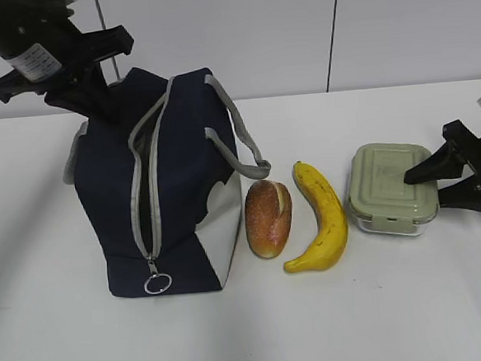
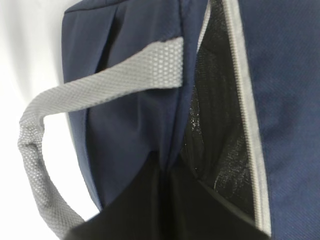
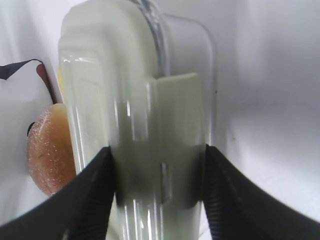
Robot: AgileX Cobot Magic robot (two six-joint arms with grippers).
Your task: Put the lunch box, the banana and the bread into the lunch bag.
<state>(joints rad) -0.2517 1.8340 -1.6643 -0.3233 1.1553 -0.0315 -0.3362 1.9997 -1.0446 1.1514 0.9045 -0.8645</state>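
The navy lunch bag (image 1: 176, 201) stands upright at the left, its zipper open along the top and front. My left gripper (image 1: 94, 96) is shut on the bag's rear top edge, and navy fabric (image 2: 130, 130) is pinched between its dark fingers (image 2: 125, 215). The bread (image 1: 268, 218) lies beside the bag, then the banana (image 1: 325, 216), then the lunch box (image 1: 385, 188) with its sage-green lid. My right gripper (image 1: 423, 191) has come in from the right. Its two pads (image 3: 97, 185) press on either side of the lunch box (image 3: 130, 100), which rests on the table.
A grey strap handle (image 1: 242, 143) hangs over the bag's right side toward the bread. The zipper ring pull (image 1: 158, 283) lies at the bag's front bottom. The white table (image 1: 382, 311) runs out in front of all the objects. Bread (image 3: 50, 150) shows to the left of the lunch box.
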